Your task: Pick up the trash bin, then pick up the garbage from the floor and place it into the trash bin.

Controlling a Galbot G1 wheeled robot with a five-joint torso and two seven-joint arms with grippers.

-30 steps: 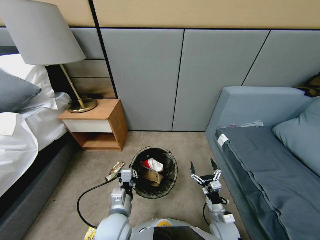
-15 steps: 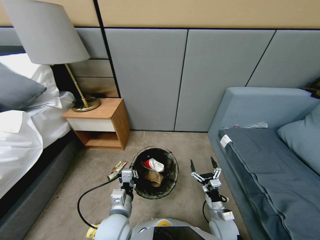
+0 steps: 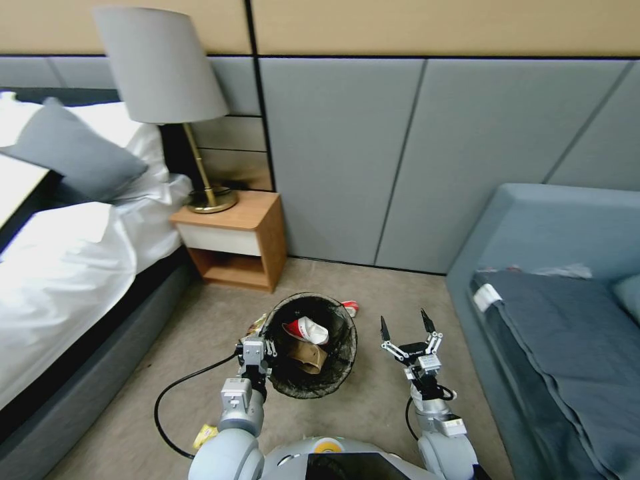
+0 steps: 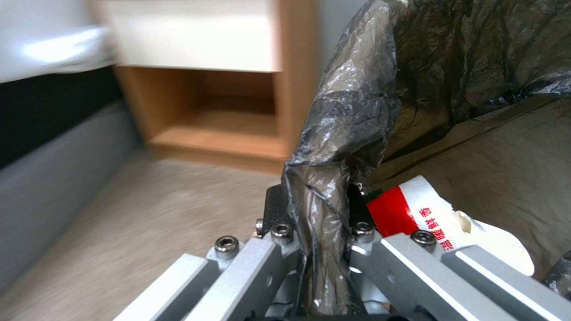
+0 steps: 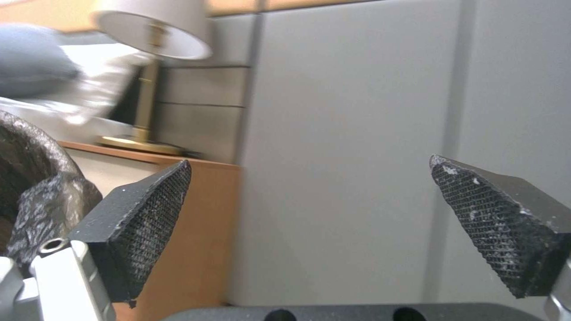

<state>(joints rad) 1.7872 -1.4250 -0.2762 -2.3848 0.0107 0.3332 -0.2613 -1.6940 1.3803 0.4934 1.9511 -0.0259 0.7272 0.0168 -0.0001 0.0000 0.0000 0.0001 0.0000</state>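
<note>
left claw clamps trash bin rim (liner pinched) | right claw spread, beside bin

The trash bin hides most of a wrapper just beyond the left end effector (colours indistinct).

I see the trash bin dead ahead at twelve o'clock, the left gripper at its rim – right gripper at one. Nightstand at eleven, bed at ten, sofa at two. Wrapper on the floor behind the bin.
</note>
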